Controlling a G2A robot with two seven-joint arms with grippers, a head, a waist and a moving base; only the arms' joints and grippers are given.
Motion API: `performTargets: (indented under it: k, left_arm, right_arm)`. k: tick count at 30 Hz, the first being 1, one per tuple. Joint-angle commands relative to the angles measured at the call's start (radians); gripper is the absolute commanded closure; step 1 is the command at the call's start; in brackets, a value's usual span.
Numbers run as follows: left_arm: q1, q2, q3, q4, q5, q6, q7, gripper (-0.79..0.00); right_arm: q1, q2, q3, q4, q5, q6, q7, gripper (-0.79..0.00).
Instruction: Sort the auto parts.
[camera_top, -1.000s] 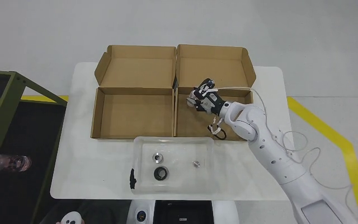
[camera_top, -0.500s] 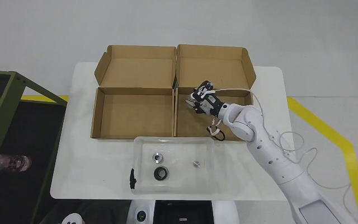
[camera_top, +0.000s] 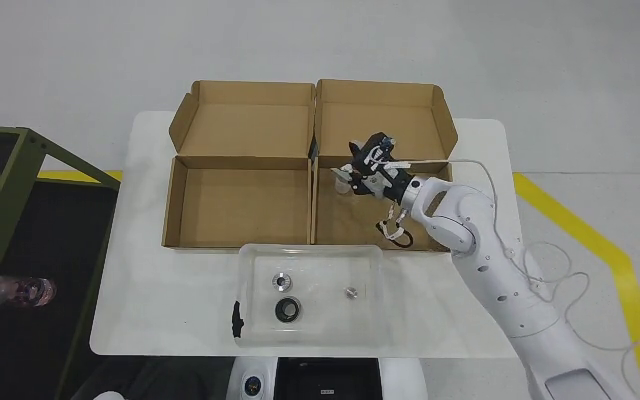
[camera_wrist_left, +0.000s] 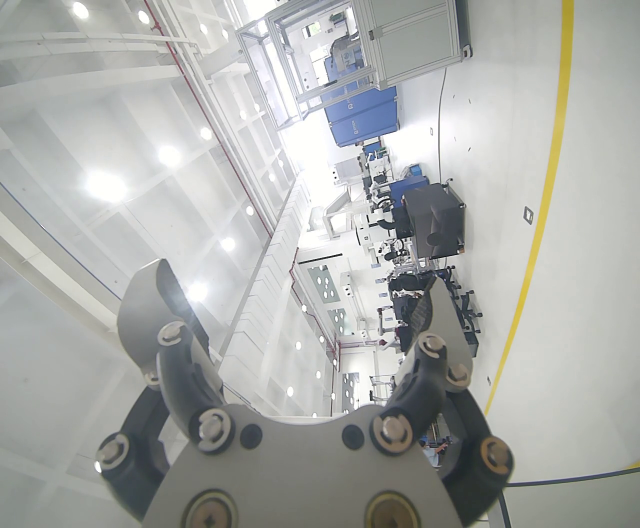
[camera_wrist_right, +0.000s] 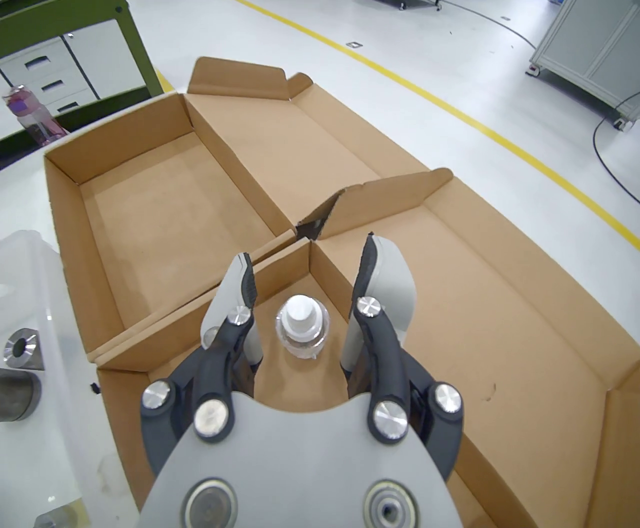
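Hard to make out: from the top view the right gripper (camera_top: 346, 180) covers the spot beneath it, so the bottle there cannot be read from above. In the right wrist view the clear plastic bin (camera_wrist_right: 31, 250) is cut by the frame edge, and two metal pieces in it show only partly.

Right gripper (camera_wrist_right: 309, 280): jaws released, grasping nothing. It hangs over the right cardboard box (camera_top: 348, 226), in the corner by the wall shared with the left cardboard box (camera_top: 240, 205).

A small clear bottle with a white cap stands on the right box floor in that corner, below and between the spread fingers (camera_wrist_right: 385, 280), apart from both.

Clear plastic bin (camera_top: 310, 251), on the white table (camera_top: 140, 270) in front of the boxes, holds:
- a metal bushing (camera_top: 283, 281)
- a dark ring (camera_top: 288, 309)
- a small metal piece (camera_top: 350, 292)

Left gripper (camera_wrist_left: 297, 280): jaws spread wide, nothing between them, aimed up at the hall ceiling.
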Motion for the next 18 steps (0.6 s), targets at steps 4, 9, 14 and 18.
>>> performTargets:
  k: [4,9,14,18]
  left_arm:
    - [0.000,0.000,0.000,0.000,0.000,0.000,0.000,-0.785]
    - [0.000,0.000,0.000,0.000,0.000,0.000,0.000,-0.785]
    - [0.000,0.000,0.000,0.000,0.000,0.000,0.000,-0.785]
    - [0.000,0.000,0.000,0.000,0.000,0.000,0.000,-0.785]
  right_arm:
    - [-0.052,0.013,0.039,-0.091,0.010,-0.049,0.021,-0.382]
    - [-0.108,0.027,0.072,-0.164,0.043,-0.123,0.066,-0.391]
    - [-0.165,0.041,0.101,-0.244,0.037,-0.180,0.114,-0.391]
    - [-0.214,0.054,0.116,-0.319,0.007,-0.230,0.160,-0.406]
